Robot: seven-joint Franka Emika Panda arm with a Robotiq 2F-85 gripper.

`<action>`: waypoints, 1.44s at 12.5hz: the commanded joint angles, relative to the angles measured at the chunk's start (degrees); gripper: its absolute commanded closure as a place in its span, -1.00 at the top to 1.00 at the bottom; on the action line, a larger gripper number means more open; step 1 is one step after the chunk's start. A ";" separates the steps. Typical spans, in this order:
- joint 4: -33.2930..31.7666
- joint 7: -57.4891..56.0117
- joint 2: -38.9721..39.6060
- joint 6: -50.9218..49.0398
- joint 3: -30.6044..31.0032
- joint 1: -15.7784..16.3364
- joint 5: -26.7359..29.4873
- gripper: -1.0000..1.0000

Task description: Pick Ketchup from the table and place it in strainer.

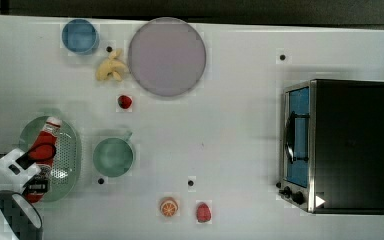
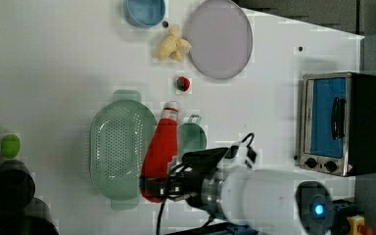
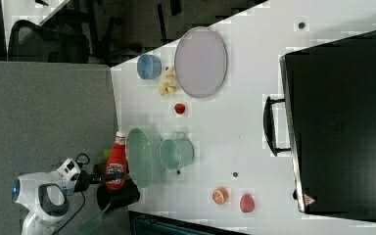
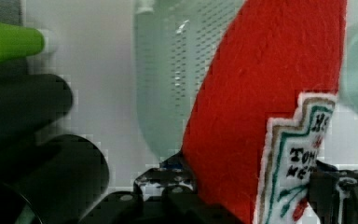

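Red Ketchup (image 2: 160, 147) (white cap, white-and-dark label), pale mint-green perforated strainer (image 2: 120, 147), lilac plate (image 2: 219, 38).

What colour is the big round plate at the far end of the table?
Pale lilac-grey, plain with no pattern; the plate shows best in the top view.

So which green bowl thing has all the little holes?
The big oval strainer, beside the held Ketchup. The smaller round green cup has a handle and no holes.
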 commanded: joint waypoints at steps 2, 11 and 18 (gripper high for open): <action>0.58 8.73 6.49 6.73 -0.78 -0.94 -5.96 0.29; 0.72 10.88 11.38 12.25 -1.08 -1.98 -7.20 1.00; 1.79 10.74 -5.81 0.72 -5.98 -12.30 -6.08 1.00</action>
